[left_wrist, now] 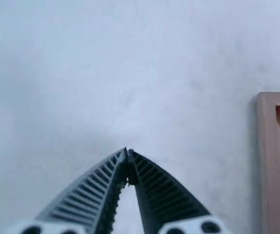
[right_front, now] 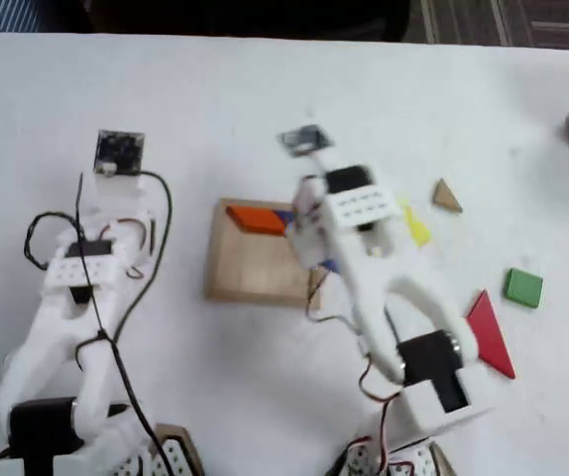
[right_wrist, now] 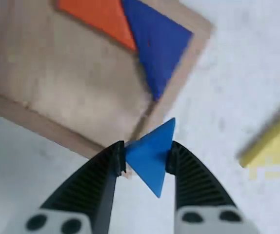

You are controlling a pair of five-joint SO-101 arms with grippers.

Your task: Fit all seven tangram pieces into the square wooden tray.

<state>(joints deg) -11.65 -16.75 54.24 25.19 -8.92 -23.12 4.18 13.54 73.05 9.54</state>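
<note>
Tangram pieces: an orange triangle [right_front: 257, 218] and a large blue triangle [right_wrist: 157, 46] lie in the wooden tray [right_front: 250, 268]. The right tool [right_wrist: 146, 148] pinches a small blue triangle [right_wrist: 152, 165] by the tray's edge. A yellow piece [right_front: 415, 224], tan triangle [right_front: 447, 195], green square [right_front: 523, 288] and red triangle [right_front: 488, 332] lie loose on the worktop [right_front: 265, 99]. The left tool [left_wrist: 128, 153] is pressed together beside the tray.

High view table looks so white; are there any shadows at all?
High view: faint, soft shade on the table beside the right arm. Left wrist view: the table dims toward the left gripper. Right wrist view: thin shade along the tray's outer wall.
</note>
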